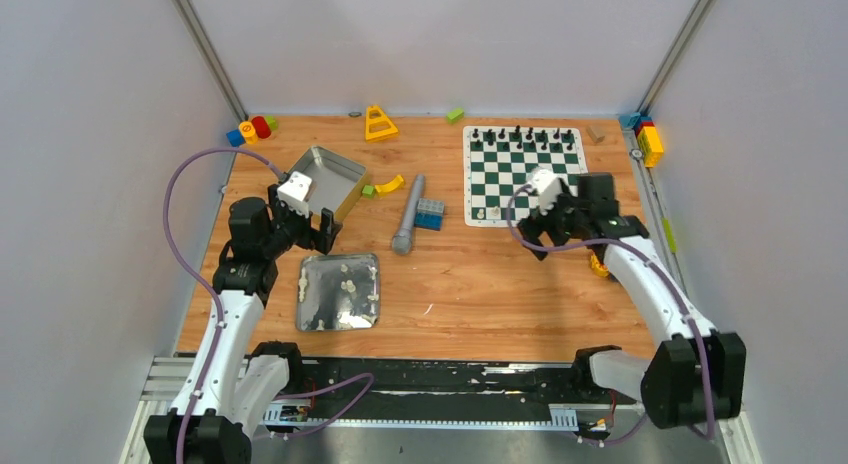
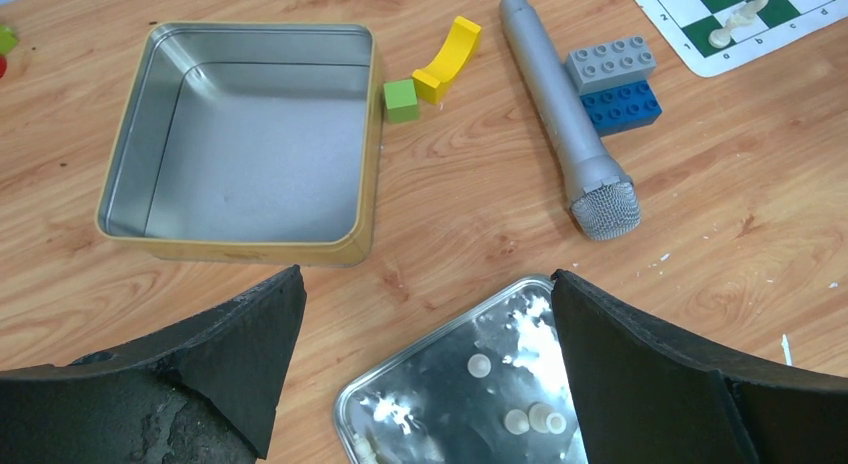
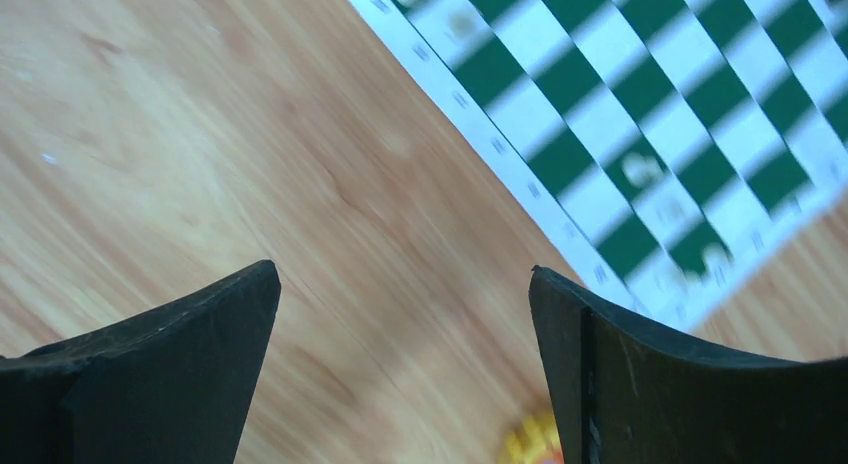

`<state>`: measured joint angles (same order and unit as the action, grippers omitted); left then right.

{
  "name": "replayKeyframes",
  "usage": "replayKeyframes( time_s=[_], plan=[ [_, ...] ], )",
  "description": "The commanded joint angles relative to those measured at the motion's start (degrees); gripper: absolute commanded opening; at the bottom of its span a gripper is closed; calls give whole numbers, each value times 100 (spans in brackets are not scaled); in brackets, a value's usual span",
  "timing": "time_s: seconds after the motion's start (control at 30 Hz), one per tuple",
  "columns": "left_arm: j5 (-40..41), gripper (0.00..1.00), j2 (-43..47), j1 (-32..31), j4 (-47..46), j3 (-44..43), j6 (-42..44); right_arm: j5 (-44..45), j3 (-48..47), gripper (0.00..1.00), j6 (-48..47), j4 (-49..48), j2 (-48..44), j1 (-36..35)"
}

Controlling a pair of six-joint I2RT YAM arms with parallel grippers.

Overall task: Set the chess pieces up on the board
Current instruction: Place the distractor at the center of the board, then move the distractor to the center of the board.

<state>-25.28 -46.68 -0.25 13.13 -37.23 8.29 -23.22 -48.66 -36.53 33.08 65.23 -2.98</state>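
The board [image 1: 520, 189] sits upper right in the overhead view, its lower right corner hidden by the right arm. Black chess pieces [image 1: 520, 137] line its top rows. The right wrist view is blurred, so the border lettering is unreadable. The right gripper [image 3: 405, 274] is spread wide and holds nothing. The left gripper [image 2: 428, 284] is likewise released above a silver tray [image 2: 430, 384], which is cut off at the frame's bottom and holds cream chess pieces [image 2: 540, 419].

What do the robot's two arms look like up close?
The left arm and right arm match: white link shells, black joints and bases, a white camera block at each wrist, and a purple cable looping alongside. The jaws are matte black wedges, broad and tapering.
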Motion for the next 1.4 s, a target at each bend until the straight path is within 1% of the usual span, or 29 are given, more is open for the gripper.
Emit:
replayKeyframes(
  time_s=[0.0, 0.13, 0.33, 0.43, 0.57, 0.7, 0.77, 0.87, 0.93, 1.03, 1.1, 1.2, 1.37],
  plan=[
    [65, 100, 39, -1, -33, -217, 146, 116, -786, 96, 529, -695, 991, -1384],
    [150, 100, 64, -1, -61, -209, 167, 511, -1669, 90, 459, -907, 2395, -2071],
    [305, 100, 167, -1, -73, -220, 188, 973, -3039, 71, 260, -906, 4224, -2545],
    [346, 100, 187, -1, -64, -236, 201, 1097, -3587, 64, 118, -813, 4903, -2714],
    [371, 100, 200, -1, -41, -249, 210, 1218, -4264, 58, 24, -621, 5689, -2951],
    [376, 100, 211, -1, -55, -249, 236, 1112, -5008, 57, 140, -475, 6175, -3225],
    [387, 100, 216, -1, -56, -242, 243, 977, -5305, 58, 330, -464, 6304, -3321],
    [371, 100, 205, -1, -60, -233, 242, 848, -5546, 65, 664, -473, 6287, -3336],
    [342, 100, 207, -1, -64, -228, 245, 1020, -5495, 71, 776, -472, 6141, -3267],
    [297, 100, 203, -1, -70, -223, 244, 1238, -5137, 75, 945, -486, 5729, -3001],
    [246, 100, 194, -1, -67, -223, 241, 1233, -4828, 75, 1097, -493, 5352, -2717],
    [160, 100, 186, -1, -45, -239, 234, 1139, -4347, 72, 1266, -487, 4751, -2215],
    [79, 100, 188, -1, -21, -259, 229, 1132, -3869, 64, 1384, -494, 4344, -1384]
  ],
)
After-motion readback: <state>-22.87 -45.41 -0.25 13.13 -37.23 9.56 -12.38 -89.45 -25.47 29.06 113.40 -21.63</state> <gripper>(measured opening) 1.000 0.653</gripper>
